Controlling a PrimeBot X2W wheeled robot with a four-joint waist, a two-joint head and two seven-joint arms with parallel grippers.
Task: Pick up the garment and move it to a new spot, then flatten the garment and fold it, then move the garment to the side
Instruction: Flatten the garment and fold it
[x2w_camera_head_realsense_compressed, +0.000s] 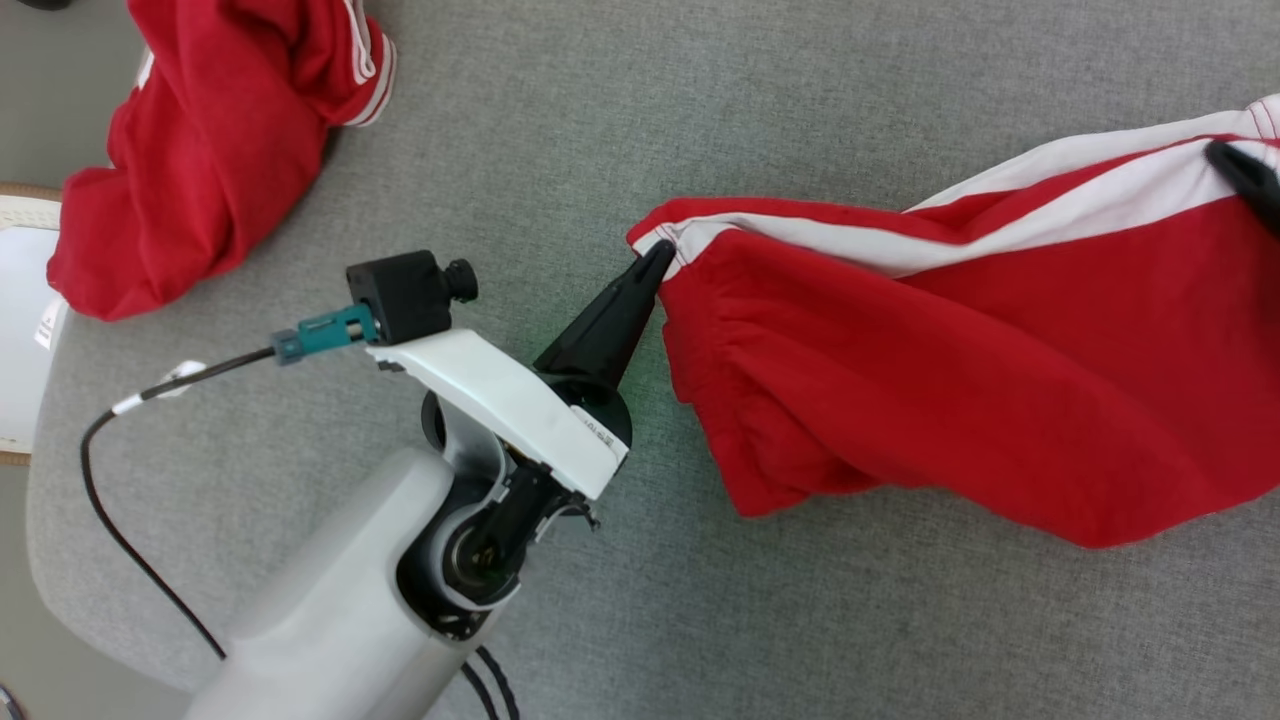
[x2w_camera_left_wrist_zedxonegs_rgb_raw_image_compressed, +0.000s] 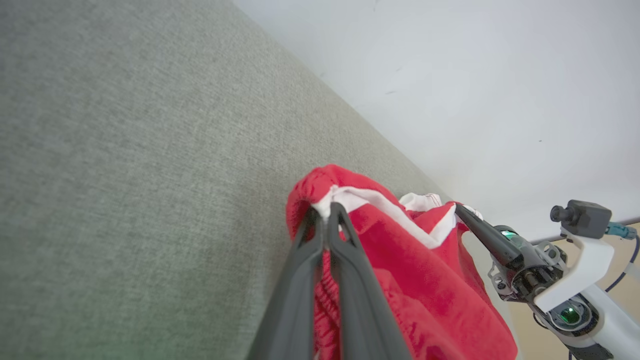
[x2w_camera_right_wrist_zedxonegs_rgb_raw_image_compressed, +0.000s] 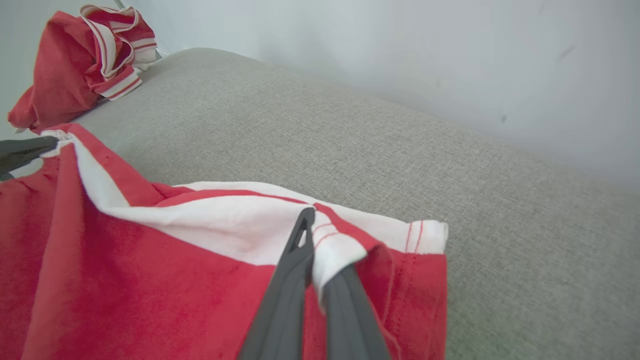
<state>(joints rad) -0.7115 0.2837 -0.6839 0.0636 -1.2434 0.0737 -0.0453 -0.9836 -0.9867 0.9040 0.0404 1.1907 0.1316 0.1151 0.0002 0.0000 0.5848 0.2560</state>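
Note:
The garment (x2w_camera_head_realsense_compressed: 950, 380) is red shorts-like cloth with white side stripes, stretched between my two grippers over the grey fabric surface (x2w_camera_head_realsense_compressed: 800, 120). My left gripper (x2w_camera_head_realsense_compressed: 655, 258) is shut on the garment's gathered corner at mid view; the left wrist view shows its fingers pinching the white-edged hem (x2w_camera_left_wrist_zedxonegs_rgb_raw_image_compressed: 325, 215). At the right edge, my right gripper (x2w_camera_head_realsense_compressed: 1240, 170) is shut on the striped hem, with cloth bunched between its fingers (x2w_camera_right_wrist_zedxonegs_rgb_raw_image_compressed: 312, 225) in the right wrist view. The body of the garment (x2w_camera_right_wrist_zedxonegs_rgb_raw_image_compressed: 125, 280) sags below the held edge.
A second red garment with white stripes (x2w_camera_head_realsense_compressed: 200, 150) lies crumpled at the far left corner of the surface, also visible in the right wrist view (x2w_camera_right_wrist_zedxonegs_rgb_raw_image_compressed: 75, 55). A white object (x2w_camera_head_realsense_compressed: 20, 330) sits past the left edge. A pale wall (x2w_camera_right_wrist_zedxonegs_rgb_raw_image_compressed: 400, 60) borders the surface.

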